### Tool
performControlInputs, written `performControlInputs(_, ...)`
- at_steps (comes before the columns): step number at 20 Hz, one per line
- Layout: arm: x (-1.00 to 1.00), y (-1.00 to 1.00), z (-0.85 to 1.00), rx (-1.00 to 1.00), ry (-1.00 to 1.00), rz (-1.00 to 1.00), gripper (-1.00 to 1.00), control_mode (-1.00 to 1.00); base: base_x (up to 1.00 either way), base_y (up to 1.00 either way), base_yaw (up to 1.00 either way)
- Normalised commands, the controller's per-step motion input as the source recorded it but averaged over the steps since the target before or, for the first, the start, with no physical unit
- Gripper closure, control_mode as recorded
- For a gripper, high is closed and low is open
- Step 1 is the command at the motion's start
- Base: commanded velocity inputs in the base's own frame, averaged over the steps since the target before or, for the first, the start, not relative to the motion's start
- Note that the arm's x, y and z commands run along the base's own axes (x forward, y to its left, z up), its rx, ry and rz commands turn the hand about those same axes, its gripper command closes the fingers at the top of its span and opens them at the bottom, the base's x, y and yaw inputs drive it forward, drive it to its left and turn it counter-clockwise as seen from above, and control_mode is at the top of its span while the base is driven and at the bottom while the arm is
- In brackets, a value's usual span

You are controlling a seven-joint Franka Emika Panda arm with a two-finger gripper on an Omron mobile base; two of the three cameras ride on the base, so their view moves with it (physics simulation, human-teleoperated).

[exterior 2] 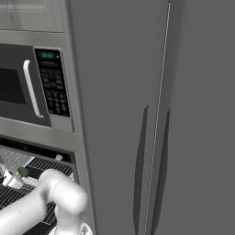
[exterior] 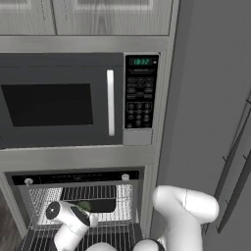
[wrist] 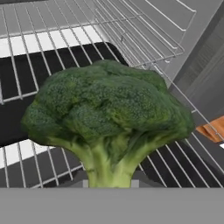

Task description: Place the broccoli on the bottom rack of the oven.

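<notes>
Item: broccoli (wrist: 107, 118), green floret, being carried by its stalk in the end effector (wrist: 109, 183), jaws pinching narrow on the stem at the bottom of the hand view, crown pointing away from the camera. Location: hanging inside the open oven (exterior: 78, 196), just above a wire shelf, seemingly near that shelf's front edge; appearing as a small green patch (exterior: 84, 206) past the white wrist in the left base view and at the far left edge (exterior 2: 23, 172) of the right base view. Step in hand: transporting the floret into the cavity, release not yet made. Shelving: two silver wire grids showing in the left base view, upper one behind the wrist, bottom rack (exterior: 108, 233) lying lower and extending toward the front; not being possible to tell for certain which grid is lying directly beneath the floret in the hand view. Next move, as judged: lowering until the floret is resting on the bars of the lower grid, keeping clear of the upper shelf's front bar, then spreading the jaws and backing out level. Arm pose: elbow bending high at the oven's right edge, forearm reaching leftward and down into the opening, wrist tilting forward. Above: microwave (exterior: 61, 100), door shut.
</notes>
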Motion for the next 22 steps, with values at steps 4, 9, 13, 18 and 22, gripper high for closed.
performControlInputs(4,0.26,-0.27,-0.4,-0.06,0.07,0.07,1.0,-1.0,0.0,0.0,0.0)
performControlInputs(9,0.16,-0.13,-0.44,-0.06,0.01,0.07,1.0,-1.0,0.0,0.0,0.0)
performControlInputs(13,0.11,-0.08,-0.42,-0.07,0.0,0.06,1.0,-1.0,0.0,0.0,0.0)
performControlInputs(18,0.08,-0.16,-0.2,-0.01,0.02,0.02,1.0,-1.0,0.0,0.0,0.0)
performControlInputs(22,0.24,-0.08,0.0,0.0,0.08,0.0,1.0,-1.0,0.0,0.0,0.0)
